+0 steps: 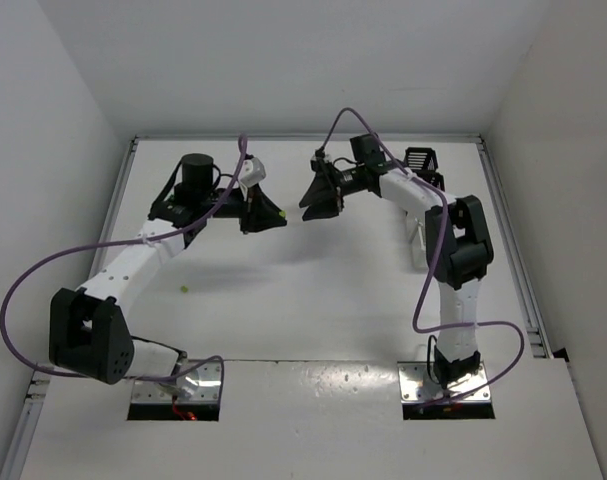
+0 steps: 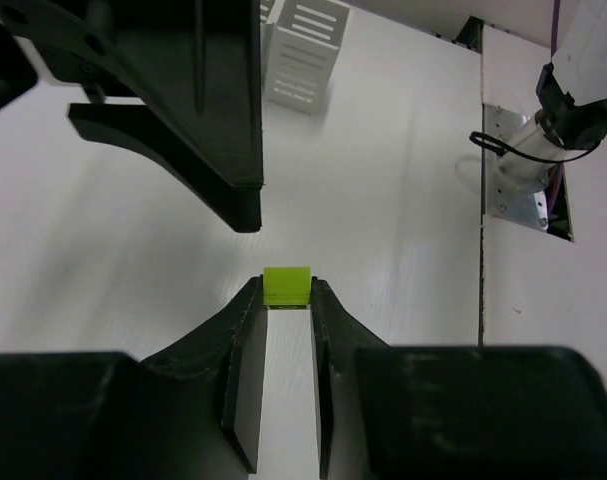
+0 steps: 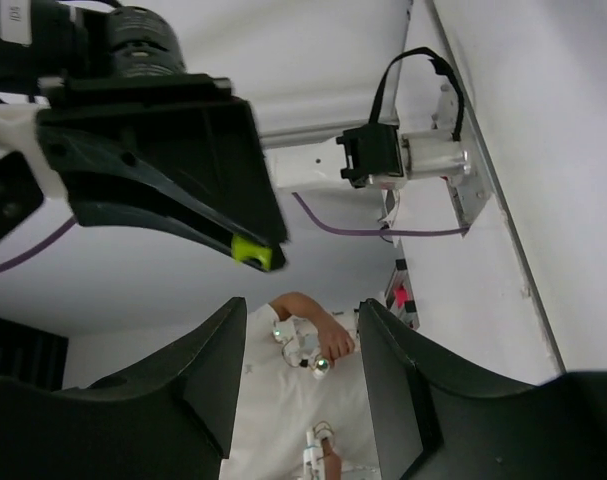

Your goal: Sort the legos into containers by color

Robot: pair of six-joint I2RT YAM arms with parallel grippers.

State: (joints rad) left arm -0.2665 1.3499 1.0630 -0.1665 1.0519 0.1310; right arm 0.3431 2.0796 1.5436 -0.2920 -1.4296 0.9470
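My left gripper (image 2: 286, 294) is shut on a lime-yellow lego (image 2: 286, 282), pinched at its fingertips. In the top view the left gripper (image 1: 273, 215) and right gripper (image 1: 311, 203) point at each other at the back middle of the table, a small gap apart. My right gripper (image 3: 303, 306) is open and empty; the held lego (image 3: 251, 251) shows just beyond its jaws. One of the right gripper's fingers (image 2: 208, 150) fills the upper left of the left wrist view. A white slatted container (image 2: 305, 50) stands beyond it. A black container (image 1: 420, 160) stands at the back right.
One loose lime lego (image 1: 186, 290) lies on the white table left of centre. The other containers are hidden behind the arms. Purple cables loop off both arms. White walls close in the back and both sides.
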